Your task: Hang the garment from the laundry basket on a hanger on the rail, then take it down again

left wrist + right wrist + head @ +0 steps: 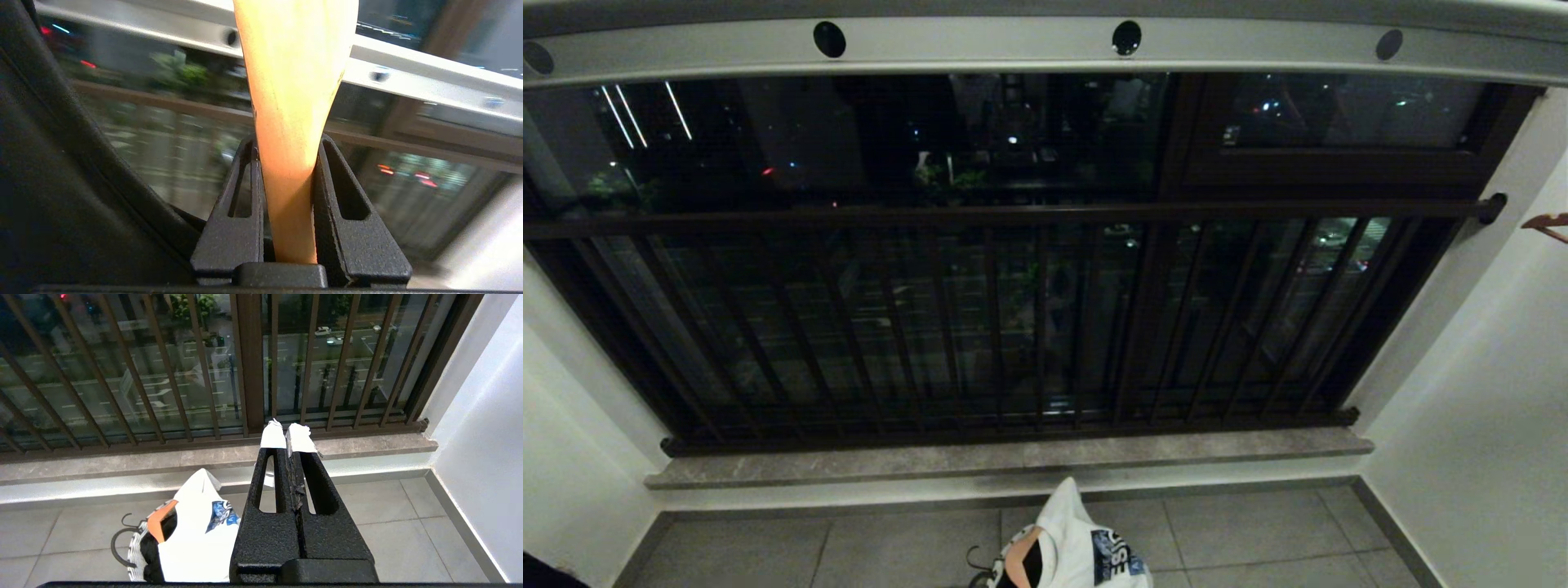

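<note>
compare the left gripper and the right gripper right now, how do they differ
The left gripper is shut on a pale wooden hanger; the right gripper is shut on nothing, fingertips meeting. The left gripper's view faces the rail, while the right gripper's looks down on the white garment in the laundry basket. The right gripper's fingertips carry white tape; none shows on the left. Both have black slotted fingers.

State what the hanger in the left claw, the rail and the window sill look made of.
Hanger: probably wood, pale orange-tan, smooth, faint grain streaks. Rail: looks like metal, pale grey-white satin sheen, with punched round holes. Sill: apparently stone, mottled grey-brown, matte.
</note>
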Available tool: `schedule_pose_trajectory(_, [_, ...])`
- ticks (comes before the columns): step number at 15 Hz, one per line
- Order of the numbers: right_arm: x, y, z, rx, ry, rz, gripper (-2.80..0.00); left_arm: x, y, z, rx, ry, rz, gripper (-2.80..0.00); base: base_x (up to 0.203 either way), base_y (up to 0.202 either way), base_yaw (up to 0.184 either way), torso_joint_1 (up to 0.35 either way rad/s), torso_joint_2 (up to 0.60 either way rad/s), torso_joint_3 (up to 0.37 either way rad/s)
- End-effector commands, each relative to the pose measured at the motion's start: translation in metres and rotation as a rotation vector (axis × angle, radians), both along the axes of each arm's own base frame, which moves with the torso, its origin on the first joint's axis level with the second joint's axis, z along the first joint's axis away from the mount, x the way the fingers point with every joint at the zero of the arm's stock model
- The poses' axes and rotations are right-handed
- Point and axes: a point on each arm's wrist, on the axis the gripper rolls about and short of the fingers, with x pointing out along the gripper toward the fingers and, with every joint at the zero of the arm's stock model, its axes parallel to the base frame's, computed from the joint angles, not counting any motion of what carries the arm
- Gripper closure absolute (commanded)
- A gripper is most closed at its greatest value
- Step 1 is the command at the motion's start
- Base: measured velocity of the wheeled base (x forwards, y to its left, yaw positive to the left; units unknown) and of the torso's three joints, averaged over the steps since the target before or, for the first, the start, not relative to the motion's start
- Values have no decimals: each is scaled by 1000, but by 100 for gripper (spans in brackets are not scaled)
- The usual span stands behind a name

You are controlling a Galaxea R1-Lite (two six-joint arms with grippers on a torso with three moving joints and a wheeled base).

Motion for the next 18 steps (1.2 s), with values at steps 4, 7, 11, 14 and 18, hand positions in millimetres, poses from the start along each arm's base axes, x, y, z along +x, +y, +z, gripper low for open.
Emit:
schedule_pose_trajectory(4, [0, 0, 0, 0, 1, 0, 0, 6, -3, -4, -87, 38, -106, 0, 0, 0, 0, 0, 0, 0])
schedule_pose_trajectory(7, [0, 0, 0, 0, 0, 0, 0, 5, -3, -10, -156, 59, -141, 0, 0, 0, 0, 0, 0, 0])
schedule_pose_trajectory(11, [0, 0, 0, 0, 1, 0, 0, -11, 0, -36, -195, 110, -153, 0, 0, 0, 0, 0, 0, 0])
schedule_pose_trajectory(14, [0, 0, 0, 0, 1, 0, 0, -5, -2, -58, -207, 181, -192, 0, 0, 0, 0, 0, 0, 0])
schedule_pose_trajectory(18, [0, 0, 0, 0, 1, 0, 0, 4, -6, -70, -301, 258, -338, 0, 0, 0, 0, 0, 0, 0])
